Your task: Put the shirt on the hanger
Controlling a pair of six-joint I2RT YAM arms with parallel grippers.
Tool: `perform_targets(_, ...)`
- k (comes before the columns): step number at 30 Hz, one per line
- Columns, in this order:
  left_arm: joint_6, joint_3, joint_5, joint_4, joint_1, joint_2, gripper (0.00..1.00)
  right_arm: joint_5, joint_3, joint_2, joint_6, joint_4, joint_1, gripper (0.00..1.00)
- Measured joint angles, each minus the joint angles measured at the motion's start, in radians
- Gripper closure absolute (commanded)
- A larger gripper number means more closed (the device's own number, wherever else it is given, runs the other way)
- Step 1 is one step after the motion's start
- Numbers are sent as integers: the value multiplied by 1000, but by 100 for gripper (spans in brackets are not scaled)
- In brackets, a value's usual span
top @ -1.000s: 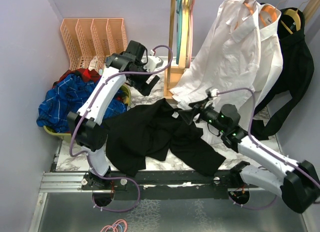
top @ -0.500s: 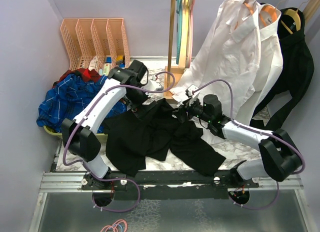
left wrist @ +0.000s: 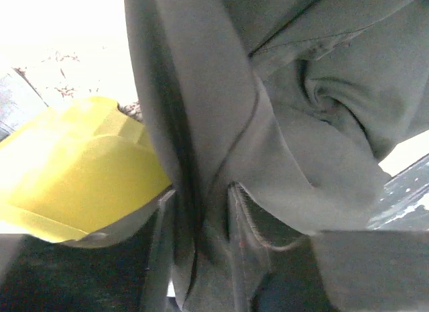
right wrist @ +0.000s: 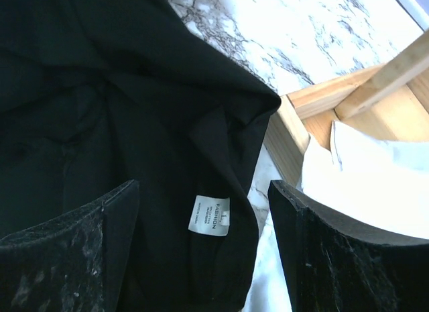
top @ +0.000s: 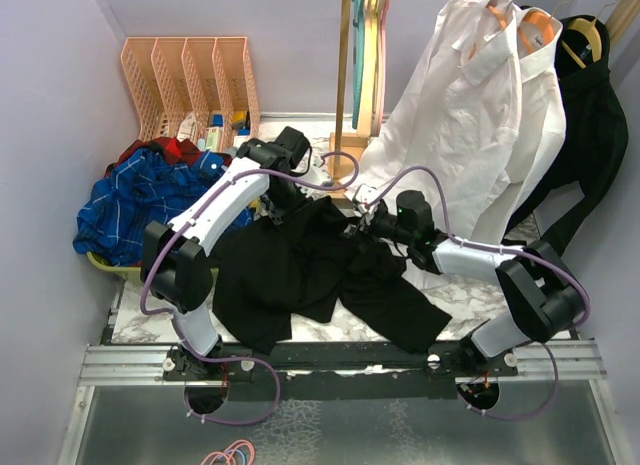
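The black shirt (top: 300,270) lies crumpled on the marble table (top: 480,300). My left gripper (top: 283,197) is at the shirt's far left edge; in the left wrist view its jaws (left wrist: 198,258) pinch a fold of the dark fabric (left wrist: 288,124). My right gripper (top: 366,223) hovers open over the collar, and its wrist view shows the white neck label (right wrist: 209,216) between the spread fingers (right wrist: 201,198). The pink hanger (top: 383,45) hangs on the wooden rack beside teal and cream ones, away from both grippers.
A white dress shirt (top: 470,105) and a black garment (top: 585,125) hang on the rack at the right. The rack's wooden base (right wrist: 335,97) is just beyond the collar. A blue plaid garment (top: 130,200) fills a yellow basket (left wrist: 74,171). Orange file racks (top: 190,75) stand behind.
My left gripper came down onto the shirt's far edge and closed on the fabric. My right gripper came down and a little left to the collar, staying open.
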Motion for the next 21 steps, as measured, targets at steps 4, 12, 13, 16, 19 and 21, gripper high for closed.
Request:
perform_targets(4,2,0,-20,9,0,-1,100,-37,43,58,-90,-27,6,24)
perform_targets(12,5,-10,-70,17,-1,-71,100,-105,194,184,-247,-140,11,33)
perform_targets(13,5,-8,-74,16,-1,-83,100,-108,211,200,-260,-149,12,37)
perform_targets(16,5,18,-83,11,-1,-100,100,-119,262,249,-291,-183,16,43)
perform_targets(19,5,40,-94,10,-1,-108,100,-124,291,294,-312,-204,21,43)
perform_targets(21,5,42,-101,9,-1,-113,100,-127,294,310,-328,-221,27,40)
